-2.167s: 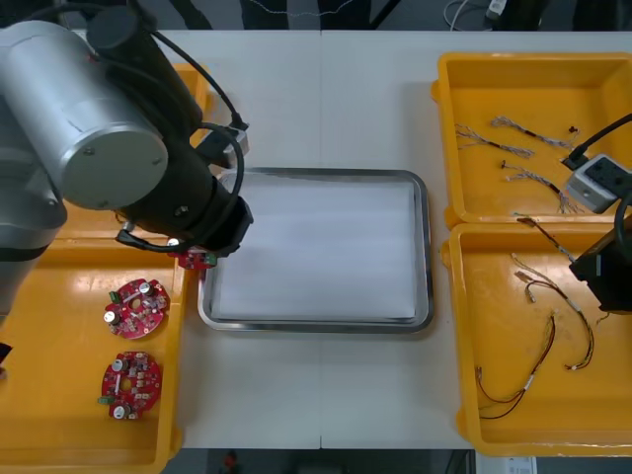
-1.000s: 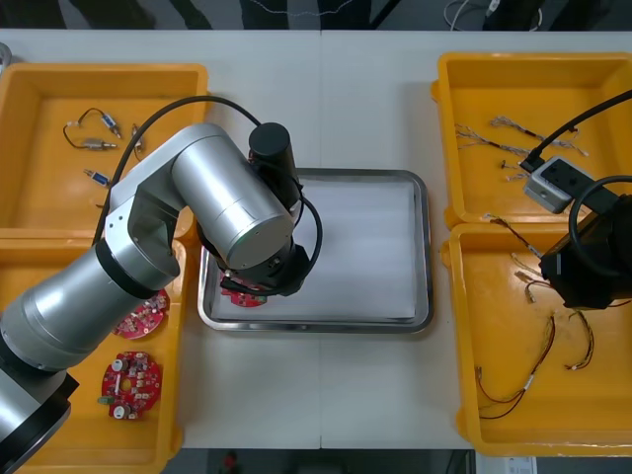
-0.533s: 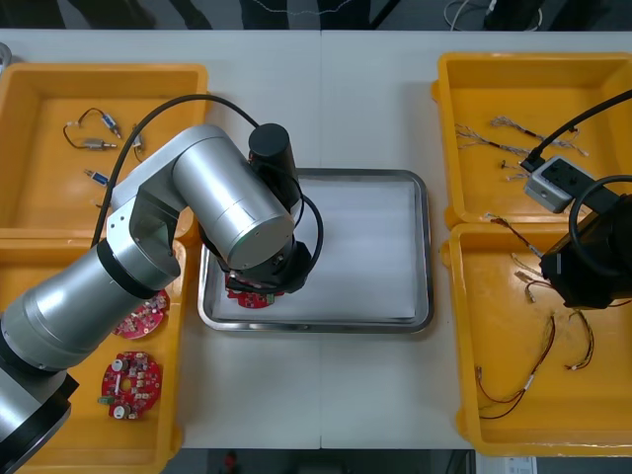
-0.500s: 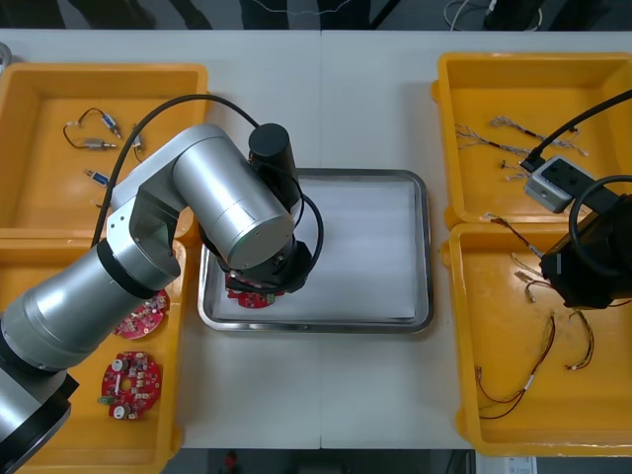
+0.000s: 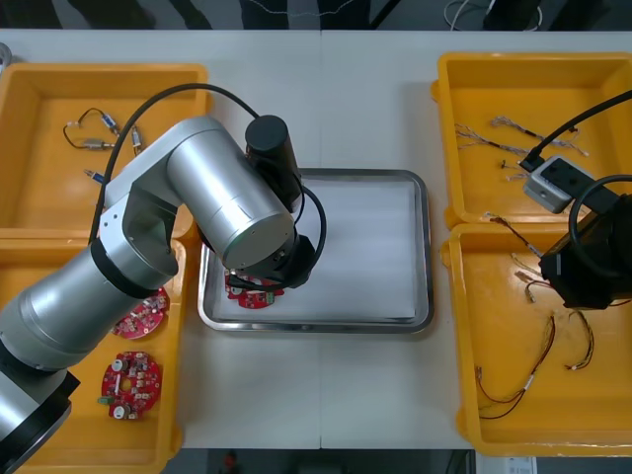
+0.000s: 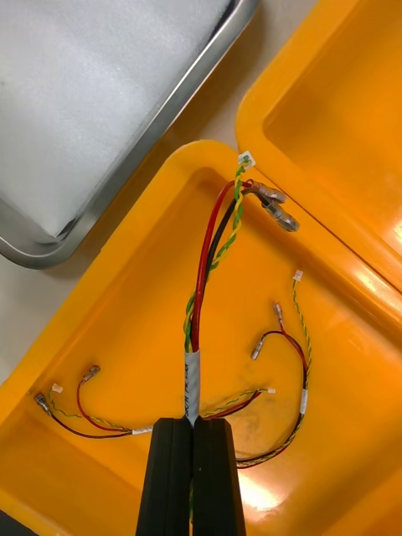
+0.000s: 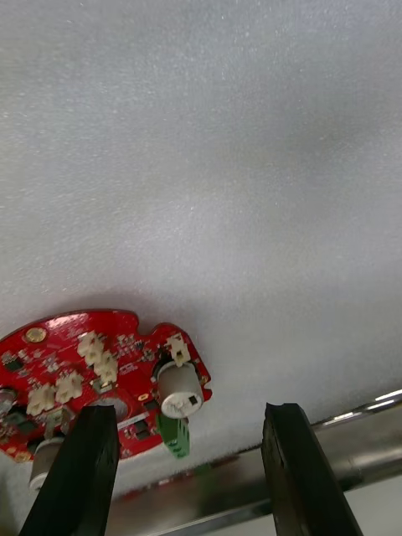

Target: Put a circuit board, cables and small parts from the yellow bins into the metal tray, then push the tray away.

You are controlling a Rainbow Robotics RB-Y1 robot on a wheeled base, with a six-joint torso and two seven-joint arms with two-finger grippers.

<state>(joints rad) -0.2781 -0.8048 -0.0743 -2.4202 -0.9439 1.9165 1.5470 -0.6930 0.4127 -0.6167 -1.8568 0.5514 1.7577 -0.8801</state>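
A round red circuit board [image 7: 92,381] lies flat on the white lining in the metal tray's [image 5: 426,247] near left corner; its edge peeks out from under my left arm [image 5: 247,294]. My left gripper [image 7: 188,440] stands open just over it. One finger [image 7: 79,473] overlaps the board's rim and the other finger [image 7: 297,473] stands clear of it. My right gripper [image 6: 193,427] is shut over the near right bin [image 5: 464,326]. A red, yellow and black cable [image 6: 209,268] is held between its tips.
Two more red boards [image 5: 138,316] [image 5: 130,383] lie in the near left bin. Small metal parts [image 5: 94,133] sit in the far left bin. Twisted cables [image 5: 504,143] lie in the far right bin, and red and yellow cables [image 5: 538,365] in the near right bin.
My left arm carried a board from the near left bin into the tray's near left corner. Its fingers have since spread and let the board go. The right arm barely moved.
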